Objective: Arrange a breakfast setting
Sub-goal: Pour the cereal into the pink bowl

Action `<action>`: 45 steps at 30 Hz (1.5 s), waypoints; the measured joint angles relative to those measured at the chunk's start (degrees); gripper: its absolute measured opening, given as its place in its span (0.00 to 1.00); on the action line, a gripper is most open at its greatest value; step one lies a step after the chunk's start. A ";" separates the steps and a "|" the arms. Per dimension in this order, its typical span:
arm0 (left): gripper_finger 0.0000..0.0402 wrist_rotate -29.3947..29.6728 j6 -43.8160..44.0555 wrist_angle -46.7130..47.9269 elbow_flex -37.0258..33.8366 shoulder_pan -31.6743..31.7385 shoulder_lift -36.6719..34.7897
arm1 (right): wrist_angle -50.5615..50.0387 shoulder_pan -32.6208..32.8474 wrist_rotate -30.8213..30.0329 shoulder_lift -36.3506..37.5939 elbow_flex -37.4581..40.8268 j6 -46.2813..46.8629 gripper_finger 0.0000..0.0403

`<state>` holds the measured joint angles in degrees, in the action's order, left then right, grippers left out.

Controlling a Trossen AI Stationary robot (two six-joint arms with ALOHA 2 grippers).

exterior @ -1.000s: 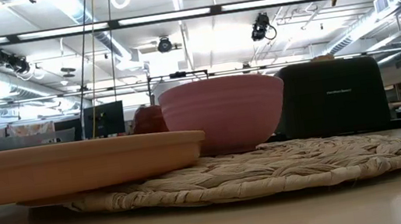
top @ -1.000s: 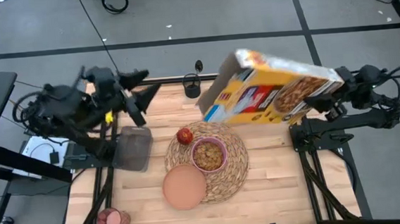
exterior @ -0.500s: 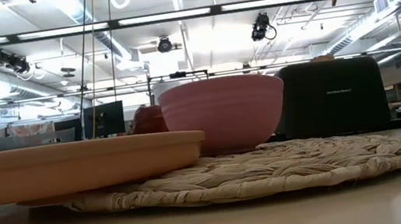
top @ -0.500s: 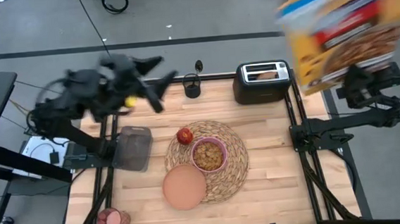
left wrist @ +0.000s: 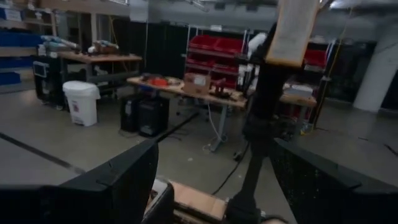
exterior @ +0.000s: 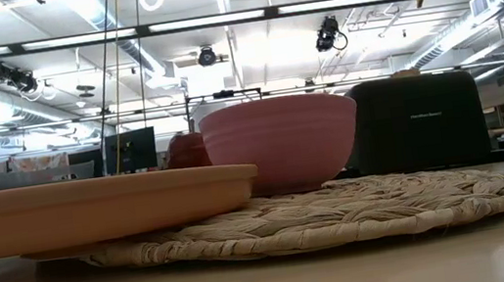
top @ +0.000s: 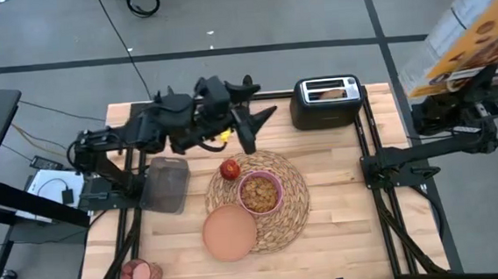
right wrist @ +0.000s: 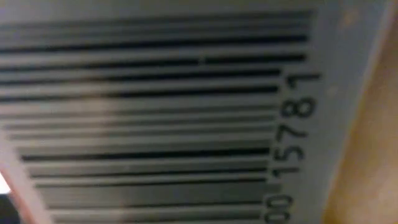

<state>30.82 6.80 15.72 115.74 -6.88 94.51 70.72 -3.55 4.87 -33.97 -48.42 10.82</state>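
Note:
The woven straw placemat lies mid-table. On it stand the pink bowl, filled with cereal, and the red apple. The salmon-brown plate rests partly on the placemat's near left edge. The pink cup stands at the near left corner. A toast slice sticks out of the black toaster. A spoon's dark head shows just behind my left gripper. My left gripper is open and empty above the table's far middle. My right gripper is shut on the yellow-and-blue cereal box, held high beyond the far right corner. My right gripper holds the cereal box, and a dark finger shows against the box in the high view. The box's barcode panel fills the right wrist view, so the part held does not show. The box is lifted clear and tilted, outside the table's right edge.
A grey rectangular tray lies left of the placemat. The toaster stands at the far edge, right of my left gripper. In the left wrist view my right arm with the box shows ahead. Bare wood lies right of the placemat.
My right gripper has carried the cereal box from above the toaster up and toward the table's far right, out past the edge; the box has turned from lying tipped to more upright. My left arm has swung from the far left corner toward the far middle, still open.

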 joint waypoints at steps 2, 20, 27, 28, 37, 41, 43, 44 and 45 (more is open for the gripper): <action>0.78 -0.57 0.27 0.13 0.00 0.03 0.79 | 1.00 0.00 -0.36 -0.96 -0.03 0.92 0.51; 0.78 -10.03 -0.01 -13.17 0.07 -1.53 2.20 | -11.91 -0.11 1.15 -4.48 -0.76 0.08 0.51; 0.78 -12.78 -1.20 -18.22 0.03 0.06 4.80 | -16.93 -0.11 1.13 -8.04 -0.74 -0.25 0.51; 0.78 -12.79 -1.45 -18.40 0.09 0.43 5.07 | -16.84 -0.13 1.68 -8.59 -0.74 -0.02 0.51; 0.78 -15.28 -3.41 -20.49 0.00 2.58 6.89 | -16.98 -0.28 3.51 -12.67 -0.74 1.19 0.51; 0.78 -18.14 -3.41 -22.05 0.00 3.14 6.96 | -16.38 -0.28 3.62 -14.50 -0.74 1.19 0.51; 0.78 -18.20 -3.40 -22.26 0.00 3.41 6.96 | -16.07 -0.30 3.80 -15.20 -0.74 1.35 0.51; 0.78 -18.30 -3.40 -22.75 0.00 3.57 6.96 | -15.67 -0.31 3.94 -15.58 -0.75 1.43 0.51; 0.78 -18.48 -3.40 -23.19 0.00 3.71 6.96 | -15.32 -0.31 3.96 -15.98 -0.76 1.42 0.51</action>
<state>12.34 3.39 -7.47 115.74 -3.18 101.47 55.40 -3.86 8.84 -49.95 -49.19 12.23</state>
